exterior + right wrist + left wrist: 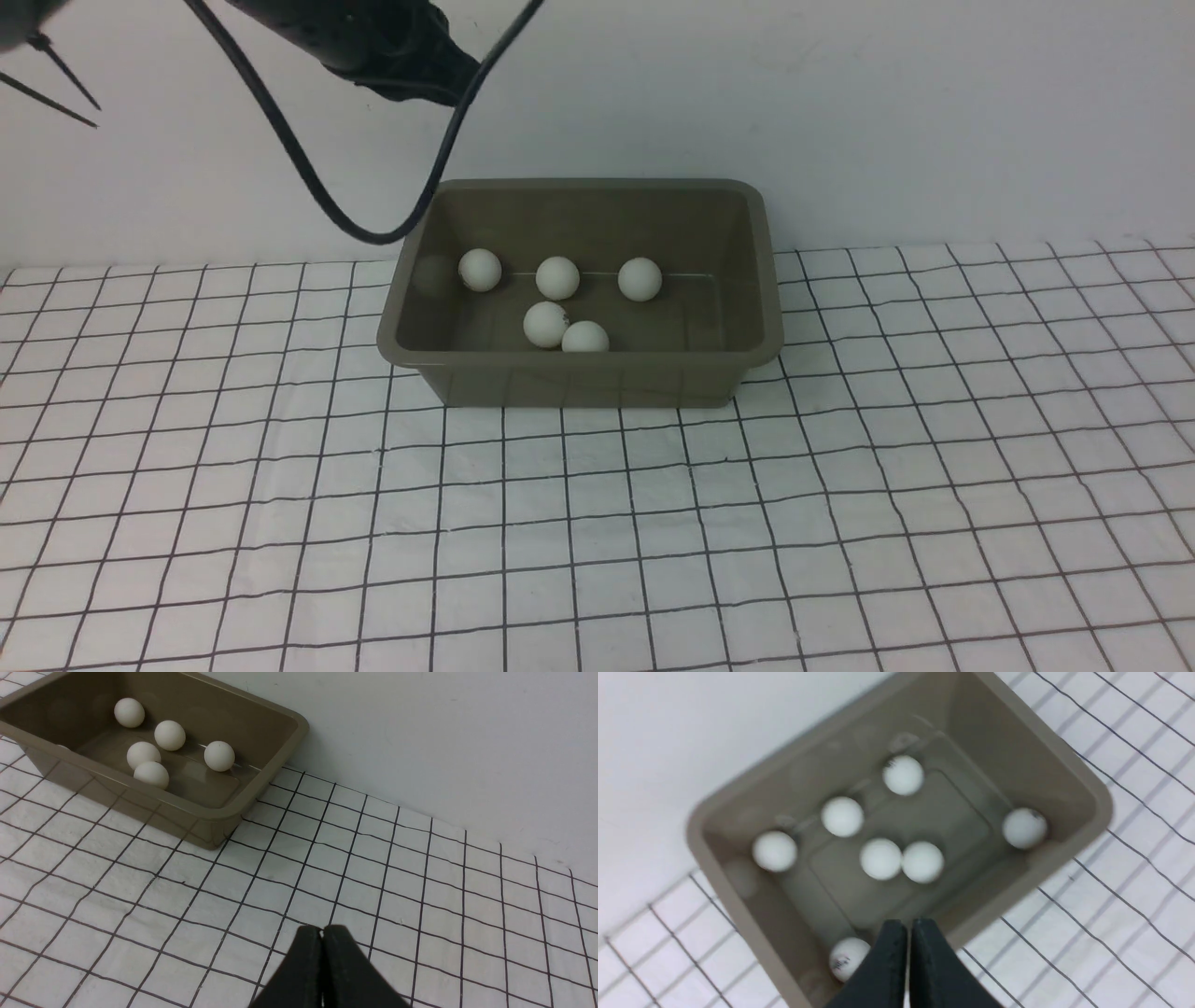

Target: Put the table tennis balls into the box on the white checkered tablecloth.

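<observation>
The olive-green box stands on the white checkered tablecloth against the back wall. Several white table tennis balls lie on its floor, among them one at the left and one near the middle. In the left wrist view the box is seen from above, with balls spread over its floor and one ball beside the fingers. My left gripper is shut and empty high over the box's edge. My right gripper is shut and empty over bare cloth, well away from the box.
The left arm and its black cable hang above the box's left end. A plain white wall rises right behind the box. Checkered cloth runs on all other sides of the box.
</observation>
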